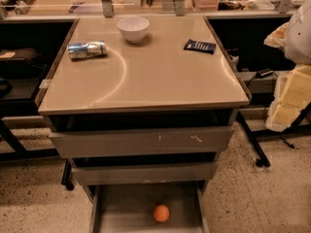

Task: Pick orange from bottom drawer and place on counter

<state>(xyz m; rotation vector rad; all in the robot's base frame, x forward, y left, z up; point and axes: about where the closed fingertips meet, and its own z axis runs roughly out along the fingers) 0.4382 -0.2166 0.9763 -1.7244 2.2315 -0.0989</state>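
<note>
The orange (161,213) lies on the flat grey floor of the bottom drawer (124,205), which is pulled open at the foot of the cabinet. It sits a little right of the drawer's middle, apart from both side rails. Above it is the glossy beige counter (160,76) with its darker metal rim. My gripper is partly in view at the right edge of the camera view.
On the counter stand a white bowl (133,29) at the back, a crushed silver can (87,50) at the left and a dark packet (199,46) at the right. The scratched drawer front (141,142) and the plain middle front (146,174) are slightly out. Yellow foam (291,98) and a white rounded shape at the right are parts of my gripper.
</note>
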